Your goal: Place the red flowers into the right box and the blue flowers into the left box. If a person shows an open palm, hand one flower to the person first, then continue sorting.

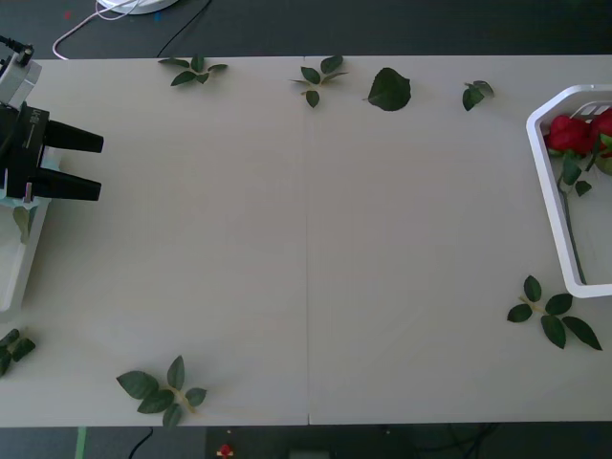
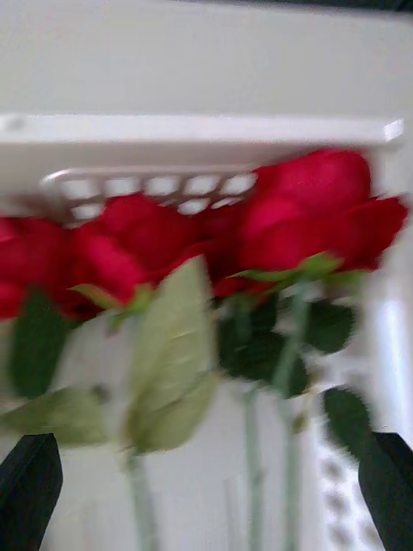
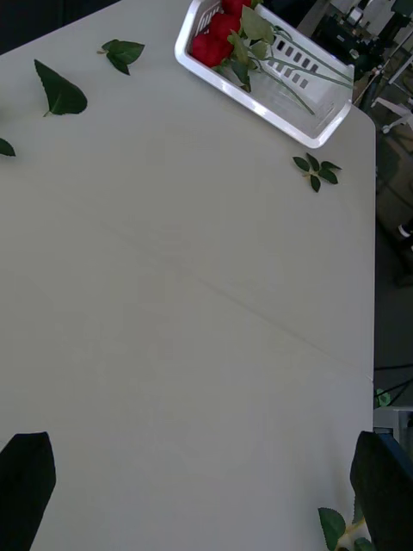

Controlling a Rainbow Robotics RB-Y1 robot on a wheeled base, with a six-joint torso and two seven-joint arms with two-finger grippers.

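Observation:
Several red flowers (image 1: 572, 134) lie in the right box (image 1: 549, 206) at the table's right edge, heads toward the far end. In the right wrist view the red flowers (image 2: 284, 211) are close below my right gripper (image 2: 211, 452), which hangs open over the right box (image 2: 198, 133) and holds nothing. My left gripper (image 1: 99, 166) is open and empty at the table's left edge, above the left box (image 1: 11, 277). From the left wrist view, the left gripper (image 3: 206, 452) looks across bare table toward the right box (image 3: 258, 90). The blue flowers are mostly out of view.
Loose green leaf sprigs lie around the table: along the far edge (image 1: 194, 70) (image 1: 318, 78) (image 1: 388, 89) (image 1: 475, 93), near the right box (image 1: 552, 313), and at the front left (image 1: 163, 389). A white cable (image 1: 86, 24) runs on the floor beyond.

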